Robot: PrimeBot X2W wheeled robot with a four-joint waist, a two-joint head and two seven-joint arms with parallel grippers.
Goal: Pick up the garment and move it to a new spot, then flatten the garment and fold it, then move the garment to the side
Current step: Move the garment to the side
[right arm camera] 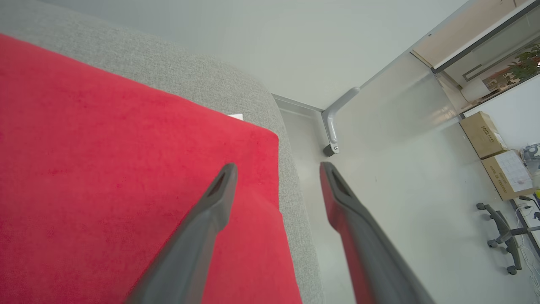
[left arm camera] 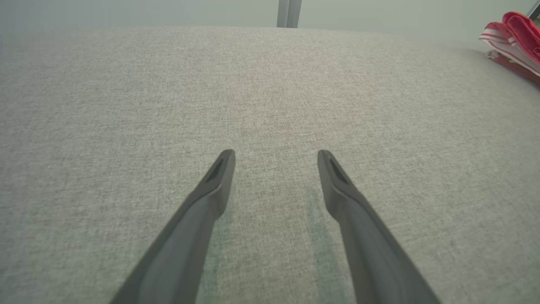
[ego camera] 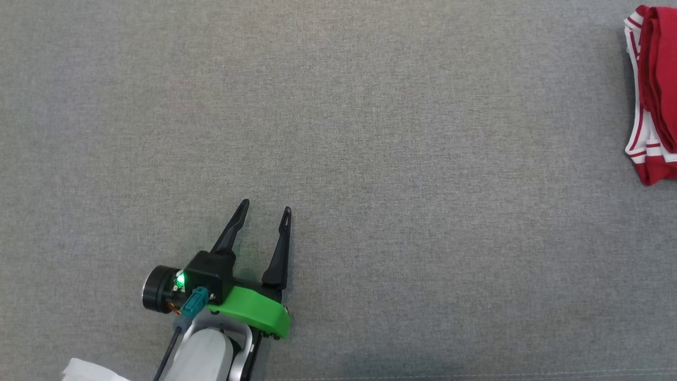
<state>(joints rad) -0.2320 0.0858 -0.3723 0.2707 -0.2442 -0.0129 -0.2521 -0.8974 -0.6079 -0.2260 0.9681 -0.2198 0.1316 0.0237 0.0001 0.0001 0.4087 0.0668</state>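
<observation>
Counted one garment [right arm camera: 105,169]: red, with white striped trim, folded into a stack. Found directly beneath the right gripper [right arm camera: 278,166], with the cloth's edge running between the two fingers. Seen also far off to the right of the left gripper [ego camera: 265,206], well apart from it. Noted as lying on one grey fabric surface [ego camera: 370,132], close to that surface's edge.

Counted two grippers. Recorded the right jaws as spread wide with nothing held, one finger above the red cloth and the other out past the surface edge, above pale floor [right arm camera: 400,190]. Could not tell whether either fingertip touched the cloth. Recorded the left jaws as parted likewise and empty, poised over bare grey fabric. Could not determine contact with the fabric.

Beyond the right jaws, logged one angled metal leg [right arm camera: 337,114], two cardboard boxes [right arm camera: 483,133] and one wheeled chair base [right arm camera: 502,230].
</observation>
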